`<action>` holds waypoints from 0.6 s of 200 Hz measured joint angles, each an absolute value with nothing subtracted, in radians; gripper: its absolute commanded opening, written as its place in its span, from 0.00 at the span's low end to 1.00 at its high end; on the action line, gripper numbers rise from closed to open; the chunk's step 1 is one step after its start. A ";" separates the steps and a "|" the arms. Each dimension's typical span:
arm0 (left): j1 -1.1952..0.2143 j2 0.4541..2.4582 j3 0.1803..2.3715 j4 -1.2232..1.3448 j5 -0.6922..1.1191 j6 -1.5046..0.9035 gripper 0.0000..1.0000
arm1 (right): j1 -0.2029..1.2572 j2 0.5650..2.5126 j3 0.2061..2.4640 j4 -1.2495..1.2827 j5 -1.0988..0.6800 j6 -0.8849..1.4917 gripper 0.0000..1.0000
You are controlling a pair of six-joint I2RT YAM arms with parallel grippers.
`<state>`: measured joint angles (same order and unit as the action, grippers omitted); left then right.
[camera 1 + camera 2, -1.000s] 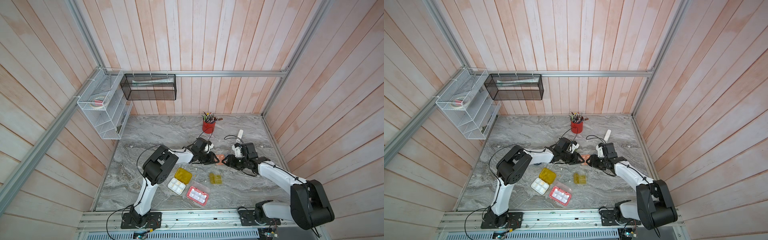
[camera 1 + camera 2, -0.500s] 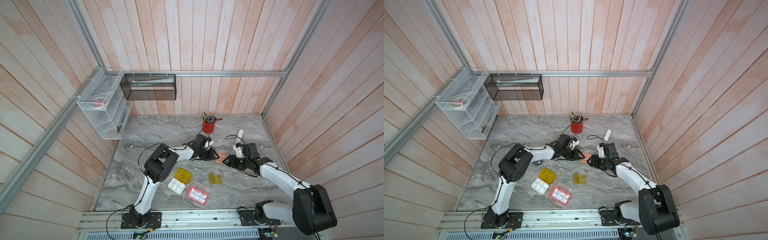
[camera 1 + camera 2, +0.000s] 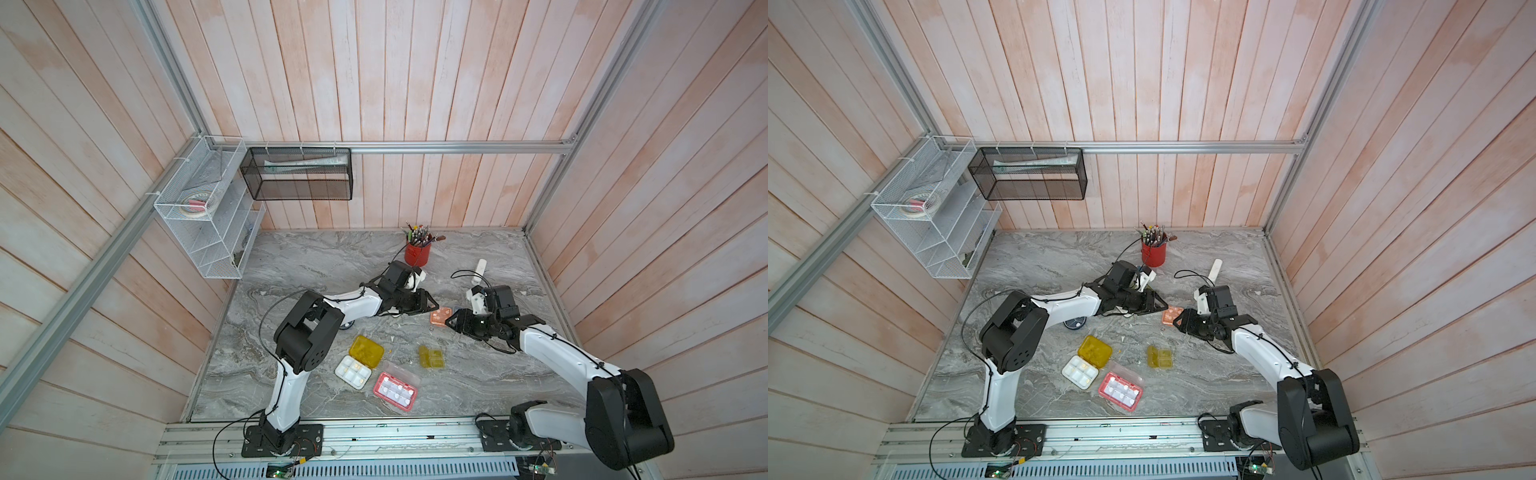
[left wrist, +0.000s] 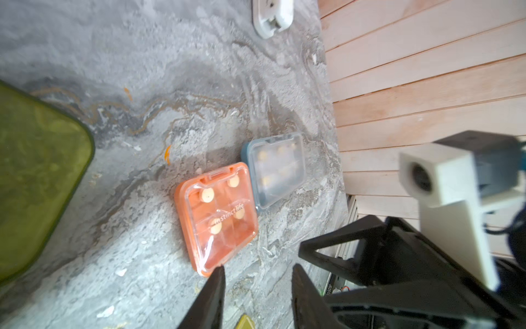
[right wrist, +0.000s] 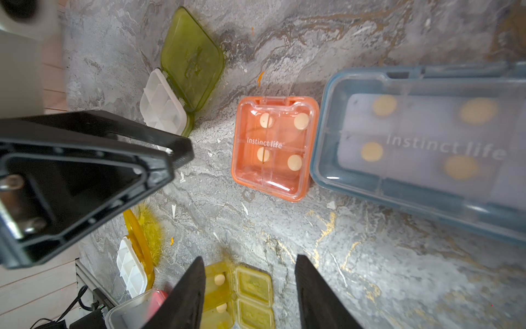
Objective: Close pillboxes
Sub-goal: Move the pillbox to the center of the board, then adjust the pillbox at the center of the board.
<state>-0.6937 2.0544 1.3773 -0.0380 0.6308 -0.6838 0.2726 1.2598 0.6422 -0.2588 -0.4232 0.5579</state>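
Observation:
The closed orange pillbox [image 3: 441, 316] [image 4: 217, 216] [image 5: 273, 148] lies between my two grippers, with the closed light blue pillbox [image 4: 274, 168] [image 5: 427, 151] beside it. My left gripper [image 3: 432, 306] [image 4: 257, 270] is open and empty, one fingertip [image 4: 217, 273] at the orange box's corner. My right gripper [image 3: 451, 322] [image 5: 250, 265] is open and empty, hovering just off the other side. Lying open are the lime-olive pillbox [image 5: 190, 57], the yellow pillbox [image 3: 365, 351], the pink-red pillbox [image 3: 395, 388] and the small olive pillbox [image 3: 431, 357] [image 5: 242, 293]. The round dark pillbox [image 3: 1075, 323] peeks from under my left arm.
A red cup of pencils [image 3: 417, 253] stands at the back, just behind my left wrist. A slim white stick [image 3: 481, 266] lies behind my right wrist. Wire shelves [image 3: 208, 216] hang on the left wall. The wooden right wall is well away from the light blue pillbox.
My left gripper has risen a little, staying by the orange pillbox. The right gripper has hardly moved. Both keep the same opening.

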 measured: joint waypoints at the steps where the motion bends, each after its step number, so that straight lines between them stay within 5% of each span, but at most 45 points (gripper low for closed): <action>1: -0.693 2.051 1.376 -0.038 0.631 -0.684 0.41 | 0.273 1.260 0.642 -0.259 -0.423 0.558 0.53; 120: -0.477 1.864 1.223 -0.075 0.622 -0.620 0.59 | 0.346 1.335 0.658 -0.196 -0.437 0.600 0.54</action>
<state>-0.4770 1.8645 1.2232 -0.0750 0.6216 -0.6197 0.3458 1.3346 0.6579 -0.1963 -0.4366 0.5999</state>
